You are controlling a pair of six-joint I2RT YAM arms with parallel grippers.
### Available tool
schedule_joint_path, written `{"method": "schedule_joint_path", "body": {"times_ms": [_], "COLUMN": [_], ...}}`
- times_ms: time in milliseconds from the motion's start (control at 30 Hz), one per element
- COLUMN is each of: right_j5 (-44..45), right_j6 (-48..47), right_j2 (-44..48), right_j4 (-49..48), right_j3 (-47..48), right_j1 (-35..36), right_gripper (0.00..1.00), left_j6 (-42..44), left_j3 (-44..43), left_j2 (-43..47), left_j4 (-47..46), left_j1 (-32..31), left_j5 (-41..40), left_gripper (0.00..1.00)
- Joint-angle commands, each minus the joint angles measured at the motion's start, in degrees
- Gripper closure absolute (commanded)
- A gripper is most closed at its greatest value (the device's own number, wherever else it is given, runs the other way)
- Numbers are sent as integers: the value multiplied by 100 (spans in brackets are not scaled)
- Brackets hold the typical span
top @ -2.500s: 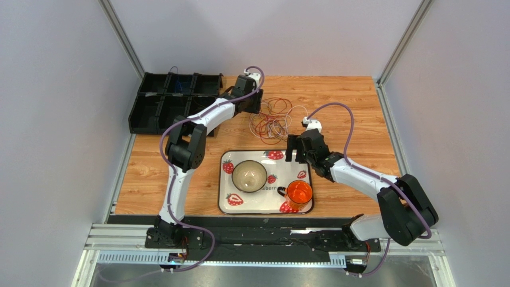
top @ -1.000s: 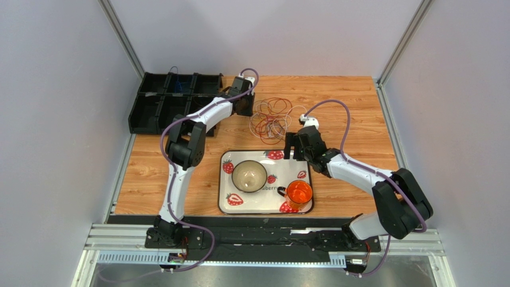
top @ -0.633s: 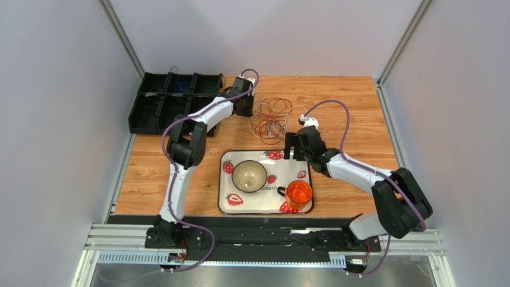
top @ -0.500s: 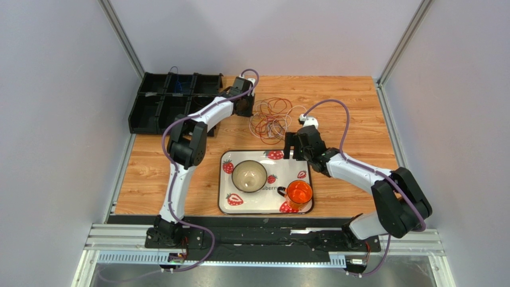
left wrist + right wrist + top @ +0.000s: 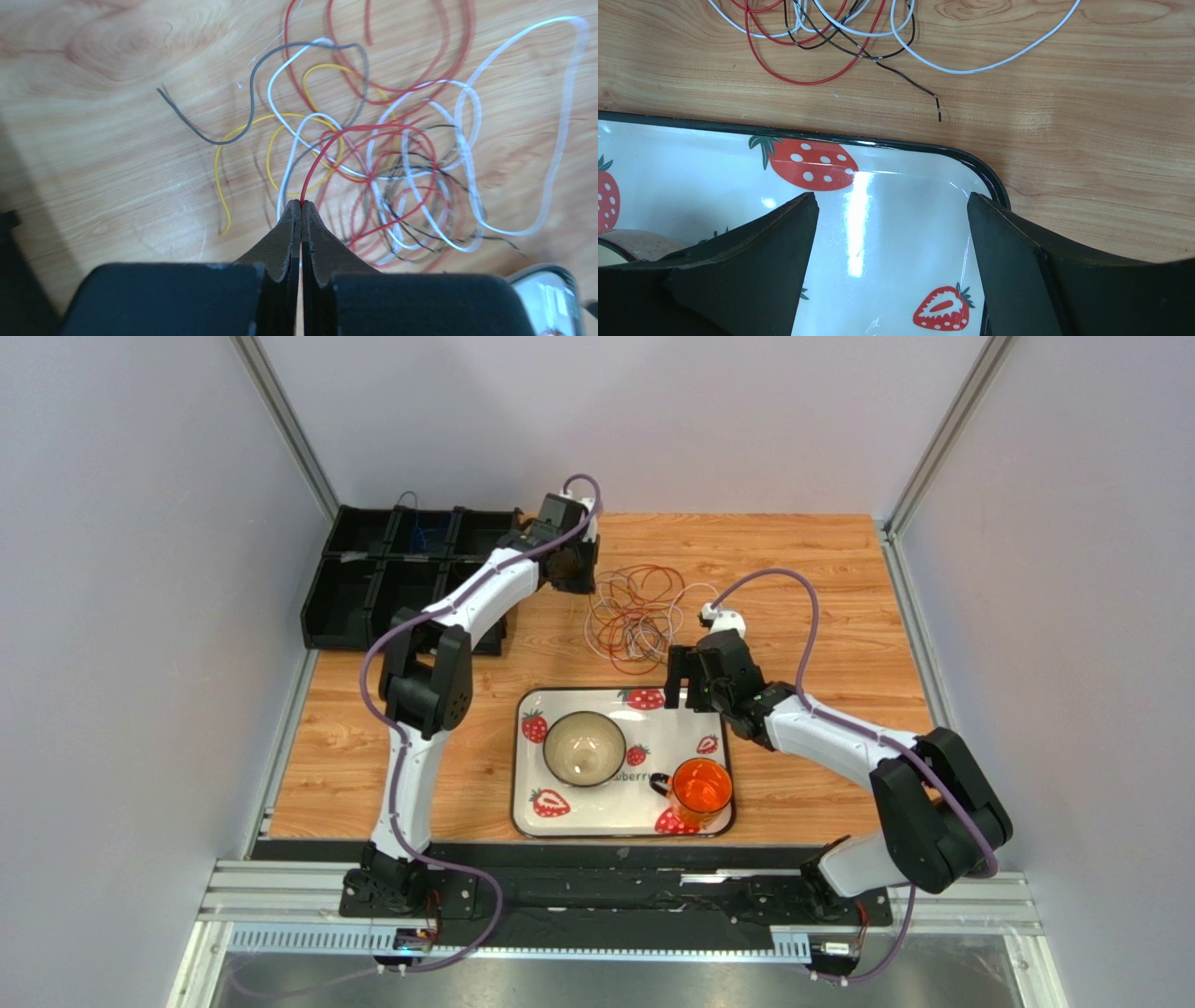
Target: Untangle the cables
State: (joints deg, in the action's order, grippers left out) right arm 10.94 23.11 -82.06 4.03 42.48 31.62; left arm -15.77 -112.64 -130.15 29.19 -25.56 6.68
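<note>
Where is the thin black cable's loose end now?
In the right wrist view, the thin black cable's end lies on the wooden table, just beyond the strawberry-printed tray's rim, ahead of the open right gripper.

The wooden table (image 5: 842, 574) carries three things: a loose tangle of thin cables (image 5: 638, 616) at about one o'clock from its centre, a white strawberry-print tray (image 5: 606, 812) at six o'clock, and a black compartmented bin (image 5: 368, 595) at ten o'clock, overhanging the left edge.
</note>
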Motion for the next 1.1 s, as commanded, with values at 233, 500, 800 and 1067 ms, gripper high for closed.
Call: {"method": "schedule_joint_path", "body": {"times_ms": [233,500,800,1067], "right_j5": [31,40,57,57], "right_j6": [-17,0,18,9], "right_j2": [68,155,226,252], "right_j4": [-104,-157,-201,-219], "right_j3": [147,85,15,-3], "right_j1": [-24,-24,-24,-24], "right_gripper": [18,18,18,18], "left_j6": [-119,-409,-541,-251], "left_j3": [-2427,-2757,-1262,959], "left_j2": [1220,2150,3118,3452], "left_j4": [1027,150,-565,-99], "left_j1": [-1,-1,-10,-1], "left_j5": [465,738,670,-200], "left_gripper": [100,100,100,100]}}
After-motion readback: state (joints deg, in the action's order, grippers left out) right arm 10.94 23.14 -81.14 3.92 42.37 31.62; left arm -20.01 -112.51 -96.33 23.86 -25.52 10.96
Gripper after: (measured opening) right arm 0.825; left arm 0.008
